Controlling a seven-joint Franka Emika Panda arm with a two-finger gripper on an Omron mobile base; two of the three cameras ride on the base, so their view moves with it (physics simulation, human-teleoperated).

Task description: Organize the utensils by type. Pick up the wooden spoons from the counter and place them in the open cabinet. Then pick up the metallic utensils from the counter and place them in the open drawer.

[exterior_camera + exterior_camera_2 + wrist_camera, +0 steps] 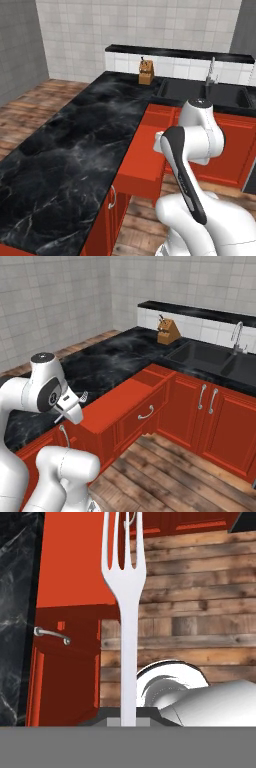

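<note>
My gripper (129,716) is shut on the handle of a thin silvery fork (127,612), a metallic utensil whose tines point away from the hand. In the right base view the gripper (70,406) holds the fork (82,396) over the near end of the open red-orange drawer (125,398). The drawer (142,165) sticks out from under the black marble counter (75,140) and its flat red inside (75,562) looks bare. The wooden spoons and the wall cabinet are out of view.
A wooden knife block (145,72) stands at the counter's far corner. A black sink (210,358) with a faucet (237,336) lies to its right. Red lower cabinet doors (205,406) with grey handles face the wooden floor (165,471).
</note>
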